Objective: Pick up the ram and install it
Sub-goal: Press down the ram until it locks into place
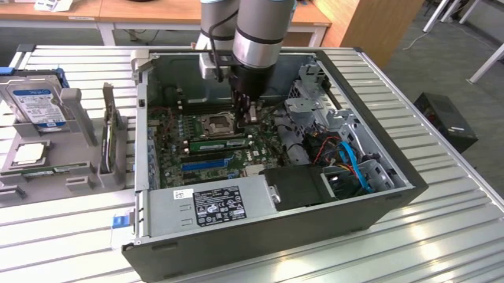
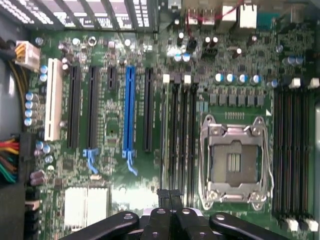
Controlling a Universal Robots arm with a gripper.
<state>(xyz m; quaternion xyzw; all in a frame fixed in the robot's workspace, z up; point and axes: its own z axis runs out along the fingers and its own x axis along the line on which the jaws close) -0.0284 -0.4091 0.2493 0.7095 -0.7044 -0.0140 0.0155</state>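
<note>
**Gripper shut above the board, ram lying at the slots**

Gripper of the grey Universal Robots arm reaches down into the open black computer case. Its black fingers are pressed together with nothing between them. In the exterior view the ram, a long, narrow green circuit-board stick, lies at about seven o'clock from the gripper, apart from it. It runs along the black memory slots just beside the square metal processor socket. Whether it is fully seated cannot be told. A long blue expansion slot lies at six o'clock from the ram. In the wrist view the closed fingertips hang over the green motherboard near the socket.
</note>
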